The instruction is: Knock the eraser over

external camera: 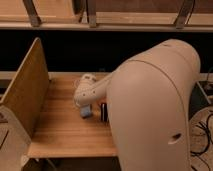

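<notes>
Just beside the eraser [104,112] hangs the gripper [86,111].

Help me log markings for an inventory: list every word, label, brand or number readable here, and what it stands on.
None can be read. The small black rectangular eraser shows no legible lettering; the big white robot arm and the light wooden table bear no visible marks. The end effector hangs low over the table, just beside the eraser.
</notes>
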{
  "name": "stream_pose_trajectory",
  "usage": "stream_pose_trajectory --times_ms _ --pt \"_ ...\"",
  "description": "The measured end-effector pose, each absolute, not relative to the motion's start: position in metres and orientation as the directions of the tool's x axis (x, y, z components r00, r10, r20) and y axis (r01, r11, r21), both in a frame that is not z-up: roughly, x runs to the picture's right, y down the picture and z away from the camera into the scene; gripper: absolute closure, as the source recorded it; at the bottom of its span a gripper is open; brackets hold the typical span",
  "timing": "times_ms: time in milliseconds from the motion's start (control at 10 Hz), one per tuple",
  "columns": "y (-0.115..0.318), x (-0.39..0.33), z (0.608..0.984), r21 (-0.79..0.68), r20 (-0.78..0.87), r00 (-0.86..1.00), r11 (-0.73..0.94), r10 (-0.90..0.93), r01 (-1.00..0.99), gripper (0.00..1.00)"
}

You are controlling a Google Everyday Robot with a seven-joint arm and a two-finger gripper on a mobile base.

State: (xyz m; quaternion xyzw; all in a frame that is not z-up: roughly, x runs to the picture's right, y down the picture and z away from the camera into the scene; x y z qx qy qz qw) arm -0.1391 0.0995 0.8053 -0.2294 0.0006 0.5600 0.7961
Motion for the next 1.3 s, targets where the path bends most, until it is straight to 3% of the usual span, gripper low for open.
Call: stream_pose_trajectory --times_ms 400,800,1300 --pt "0.138 -0.119 0.776 -0.350 -0.409 0.393 0.256 0.823 -0.901 1.00" --pt "0.143 -0.116 0.774 -0.347 -0.427 0.392 0.253 0.815 -0.903 1.00" --pt "0.211 -0.068 0.769 -0.293 -0.602 0.271 0.109 0.751 -0.950 1.00"
